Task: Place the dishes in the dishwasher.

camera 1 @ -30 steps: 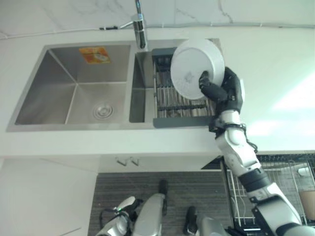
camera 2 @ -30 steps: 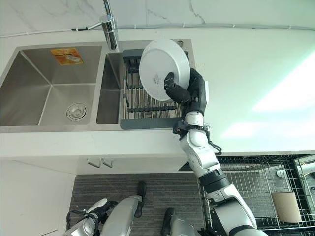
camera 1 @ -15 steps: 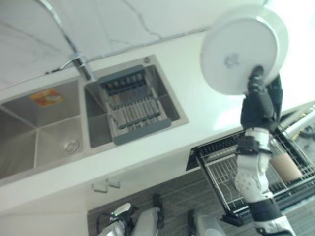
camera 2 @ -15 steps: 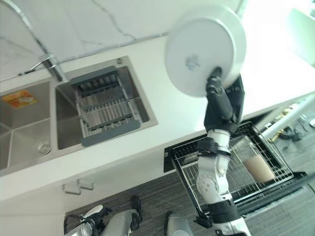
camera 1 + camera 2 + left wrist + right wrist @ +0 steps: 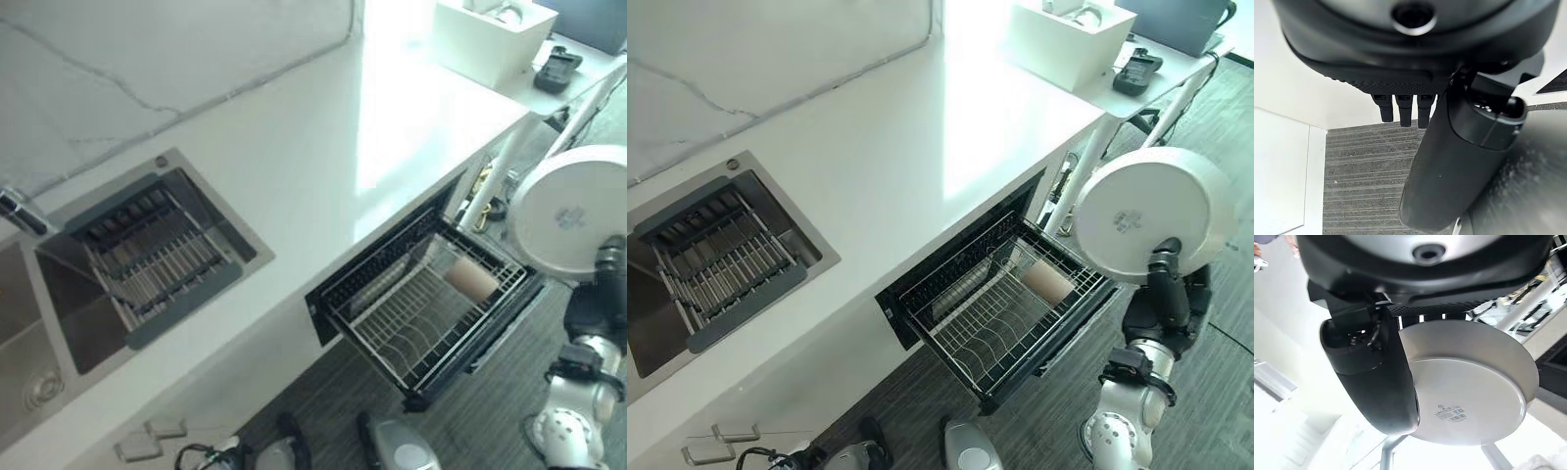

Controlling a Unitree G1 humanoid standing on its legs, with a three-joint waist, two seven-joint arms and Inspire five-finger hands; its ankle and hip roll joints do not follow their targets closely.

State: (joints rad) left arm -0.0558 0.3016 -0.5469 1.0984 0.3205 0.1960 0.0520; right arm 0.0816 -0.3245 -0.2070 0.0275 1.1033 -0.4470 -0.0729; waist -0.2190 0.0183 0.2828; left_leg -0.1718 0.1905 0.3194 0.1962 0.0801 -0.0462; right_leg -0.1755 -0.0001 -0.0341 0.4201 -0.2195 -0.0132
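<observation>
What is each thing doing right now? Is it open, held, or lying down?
Plate: held up on edge, underside showing.
Right hand: shut on the plate.
Left hand: open, idle.
Dishwasher rack: pulled out.
Cup: lying on its side in the rack.

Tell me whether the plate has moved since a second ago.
Yes. The plate, gripped by the right hand, went from over the sink rack to beside the open dishwasher rack.
</observation>
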